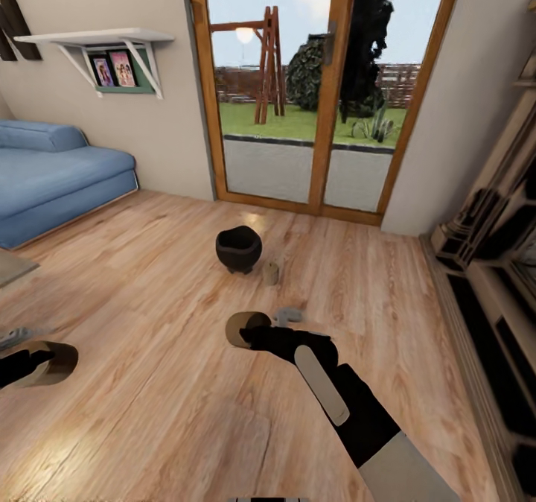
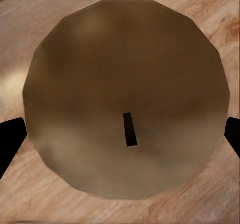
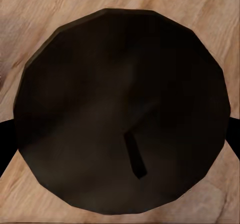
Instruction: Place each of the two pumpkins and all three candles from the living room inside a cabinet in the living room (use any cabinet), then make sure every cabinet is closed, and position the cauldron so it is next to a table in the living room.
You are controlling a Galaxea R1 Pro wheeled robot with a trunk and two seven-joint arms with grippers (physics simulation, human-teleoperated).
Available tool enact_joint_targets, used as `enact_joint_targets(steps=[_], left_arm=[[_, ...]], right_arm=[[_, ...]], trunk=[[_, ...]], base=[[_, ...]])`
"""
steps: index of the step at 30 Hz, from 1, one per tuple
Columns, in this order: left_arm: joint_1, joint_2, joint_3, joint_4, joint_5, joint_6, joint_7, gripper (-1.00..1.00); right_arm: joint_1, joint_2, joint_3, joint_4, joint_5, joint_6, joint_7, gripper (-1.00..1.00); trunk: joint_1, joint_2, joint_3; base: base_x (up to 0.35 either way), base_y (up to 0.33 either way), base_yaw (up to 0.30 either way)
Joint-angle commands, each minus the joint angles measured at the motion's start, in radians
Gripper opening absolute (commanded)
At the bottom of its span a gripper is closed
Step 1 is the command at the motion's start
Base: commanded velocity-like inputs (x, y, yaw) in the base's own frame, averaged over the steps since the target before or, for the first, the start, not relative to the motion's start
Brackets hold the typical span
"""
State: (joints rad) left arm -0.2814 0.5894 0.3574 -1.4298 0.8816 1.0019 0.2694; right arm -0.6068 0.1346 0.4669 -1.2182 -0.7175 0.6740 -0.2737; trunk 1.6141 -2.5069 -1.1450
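We have a candle (image 2: 125, 97) clamped in each gripper, left (image 1: 33, 360) and right (image 1: 257, 332), third candle (image 1: 272, 270) beside the cauldron (image 1: 238, 249), so next we carry both to the cabinet.

The floor (image 1: 149, 338) is warm honey wood with streaked grain. The cauldron (image 1: 238, 249) is black. A candle (image 1: 271, 270) beside it is beige-grey. The candle (image 2: 125, 99) in the left wrist view has a tan-brown top and black wick; the one (image 3: 120, 114) in the right wrist view looks near-black. The sofa (image 1: 52, 174) is blue. The doorframe (image 1: 327, 100) is orange-brown wood. The shelf (image 1: 97, 39) is white.
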Motion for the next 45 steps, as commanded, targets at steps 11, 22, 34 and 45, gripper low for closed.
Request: enact_joint_targets(steps=[11, 22, 34, 45], left_arm=[[-0.001, 0.042, 0.000, 0.085, 0.018, 0.003, 0.010, -1.00], [-0.002, 0.042, -0.016, 0.087, 0.020, 0.002, 0.010, -1.00], [-0.002, 0.041, -0.029, 0.086, 0.020, 0.002, 0.009, -1.00], [-0.008, 0.029, -0.090, 0.075, 0.018, 0.001, 0.010, -1.00]], right_arm=[[-0.002, 0.002, -0.001, 0.059, -0.013, 0.001, -0.014, -1.00], [-0.004, 0.003, -0.001, 0.066, -0.014, 0.002, -0.247, -1.00], [-0.005, 0.002, 0.003, 0.045, -0.011, 0.031, -0.303, -1.00], [-0.005, 0.002, 0.007, 0.022, -0.013, 0.031, -0.298, -1.00]], trunk=[[-0.005, 0.002, 0.042], [-0.010, 0.005, 0.084], [-0.026, 0.028, 0.129], [-0.029, 0.035, 0.132]], base=[[0.000, 0.000, 0.292], [0.000, 0.000, 0.291], [-0.046, 0.000, 0.233], [-0.100, 0.000, 0.172]])
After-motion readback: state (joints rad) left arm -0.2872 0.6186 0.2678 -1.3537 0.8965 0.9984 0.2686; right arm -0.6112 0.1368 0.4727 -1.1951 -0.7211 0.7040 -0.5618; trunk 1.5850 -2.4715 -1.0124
